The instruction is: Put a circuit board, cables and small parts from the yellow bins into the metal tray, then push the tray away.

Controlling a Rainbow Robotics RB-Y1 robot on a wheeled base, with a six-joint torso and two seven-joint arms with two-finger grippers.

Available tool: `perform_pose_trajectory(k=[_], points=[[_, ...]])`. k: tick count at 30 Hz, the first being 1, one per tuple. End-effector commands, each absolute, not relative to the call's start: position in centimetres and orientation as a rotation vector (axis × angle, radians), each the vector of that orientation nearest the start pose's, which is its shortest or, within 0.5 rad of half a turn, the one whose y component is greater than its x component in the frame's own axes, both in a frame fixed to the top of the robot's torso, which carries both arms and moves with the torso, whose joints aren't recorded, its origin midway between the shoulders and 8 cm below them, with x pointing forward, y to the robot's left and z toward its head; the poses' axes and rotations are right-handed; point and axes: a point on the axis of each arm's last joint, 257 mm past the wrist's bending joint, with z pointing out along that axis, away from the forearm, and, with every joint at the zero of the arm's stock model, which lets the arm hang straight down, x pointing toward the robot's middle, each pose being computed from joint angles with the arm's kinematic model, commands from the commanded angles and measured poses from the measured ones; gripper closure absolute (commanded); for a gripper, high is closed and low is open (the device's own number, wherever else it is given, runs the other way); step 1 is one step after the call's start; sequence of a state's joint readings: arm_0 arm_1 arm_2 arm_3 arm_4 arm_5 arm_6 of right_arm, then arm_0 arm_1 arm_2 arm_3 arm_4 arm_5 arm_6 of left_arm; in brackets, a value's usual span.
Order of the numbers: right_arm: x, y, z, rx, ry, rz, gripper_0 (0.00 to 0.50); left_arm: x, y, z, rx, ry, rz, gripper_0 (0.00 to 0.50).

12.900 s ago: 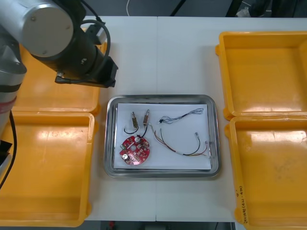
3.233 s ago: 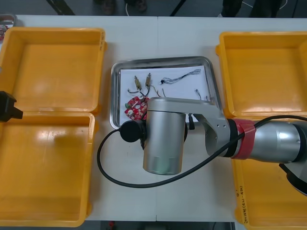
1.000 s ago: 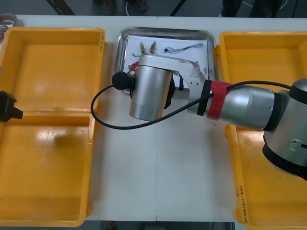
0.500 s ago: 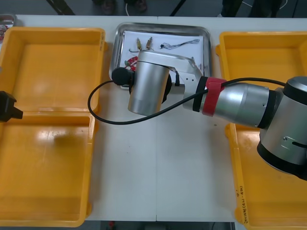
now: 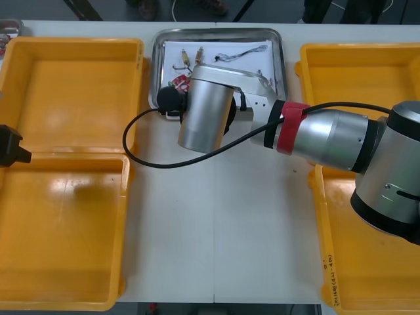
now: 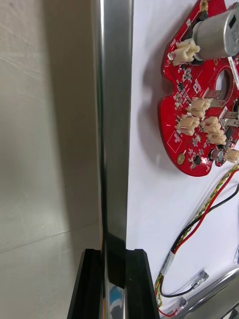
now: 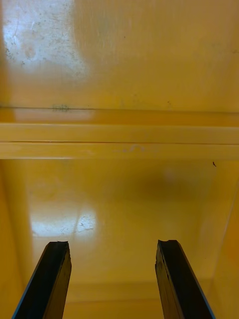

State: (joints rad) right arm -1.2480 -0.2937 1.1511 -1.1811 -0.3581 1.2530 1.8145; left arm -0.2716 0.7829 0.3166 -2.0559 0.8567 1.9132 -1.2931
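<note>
The metal tray (image 5: 281,54), white inside, lies at the table's far edge between the yellow bins. It holds a round red circuit board (image 6: 199,99), a red and yellow cable (image 6: 196,222), a twisted blue and white cable (image 5: 241,52) and small metal parts (image 5: 190,58). My right gripper (image 6: 113,284) is shut on the tray's near rim (image 6: 114,124), one finger on each side of it. In the front view the right arm's wrist (image 5: 207,108) hides that rim. My left gripper (image 7: 113,279) hangs open over an empty bin at the table's left edge.
Two yellow bins stand on the left (image 5: 72,92) (image 5: 59,230) and two on the right (image 5: 361,92) (image 5: 367,256), all empty. Bare light table (image 5: 216,230) stretches from the tray to the front edge. The right arm's black cable (image 5: 134,154) loops over the table.
The right gripper has slid the tray farther toward the table's far edge, holding its rim throughout. The left arm has moved to the left.
</note>
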Motion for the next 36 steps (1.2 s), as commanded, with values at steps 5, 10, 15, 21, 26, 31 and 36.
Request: perform_pose_trajectory(k=[5,10,15,21,26,31,36], points=[[61.7,2.2,-14.7,-1.663,1.622,-0.888,0.5,39.6,39.6,-13.5,0.016,2.648,0.046,0.0],[62.2,2.1,-14.4,-1.662,1.607,-0.894,0.5,39.6,39.6,-13.5,0.016,2.648,0.046,0.0],[62.5,2.1,-14.3,-1.66,1.597,-0.902,0.35,39.6,39.6,-13.5,0.016,2.648,0.046,0.0],[62.6,2.1,-13.9,-1.661,1.59,-0.909,0.0,39.6,39.6,-13.5,0.016,2.648,0.046,0.0],[62.2,2.0,-13.5,-1.647,1.645,-0.862,0.0,39.6,39.6,-13.5,0.016,2.648,0.046,0.0],[59.8,2.5,-13.0,-1.624,1.773,-0.731,0.0,39.6,39.6,-13.5,0.016,2.648,0.046,0.0],[57.4,2.3,-12.8,-1.591,1.857,-0.664,0.0,39.6,39.6,-13.5,0.016,2.648,0.046,0.0]])
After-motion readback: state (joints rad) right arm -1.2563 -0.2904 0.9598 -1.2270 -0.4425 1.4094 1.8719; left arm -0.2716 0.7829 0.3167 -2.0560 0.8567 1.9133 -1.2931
